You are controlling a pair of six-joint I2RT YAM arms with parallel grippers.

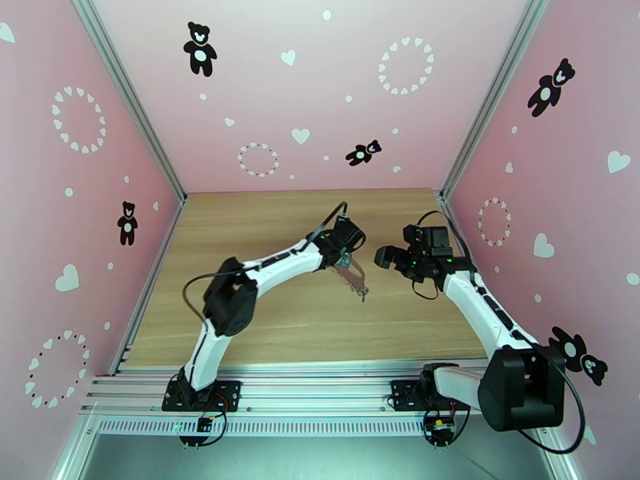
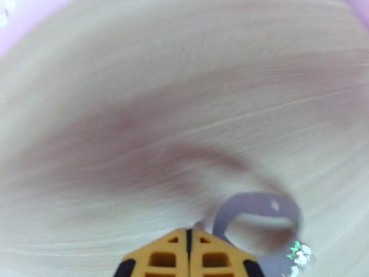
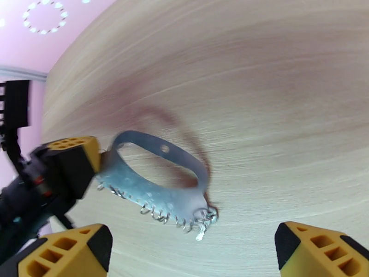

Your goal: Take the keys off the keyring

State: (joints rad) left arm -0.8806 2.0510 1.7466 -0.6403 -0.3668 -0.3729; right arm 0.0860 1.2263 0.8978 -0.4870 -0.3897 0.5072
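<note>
Keyring [image 3: 152, 192]: grey metal band bent into an oval loop. A row of small wire rings runs along its lower edge and a silvery cluster hangs at its right end. Separate keys cannot be made out. It is held above the wooden table [image 1: 280, 330], near the middle, with its shadow beneath.
Left gripper [image 2: 188, 234]: fingers pressed together, pinching the loop's left end.
Right gripper [image 1: 386, 256]: just right of the keyring, not touching it, fingers spread wide.

The tabletop [image 1: 280, 330] was pale wood-grain board, closed in by pink walls [image 1: 320, 114] on three sides, an aluminium rail [image 1: 320, 387] along its near edge
</note>
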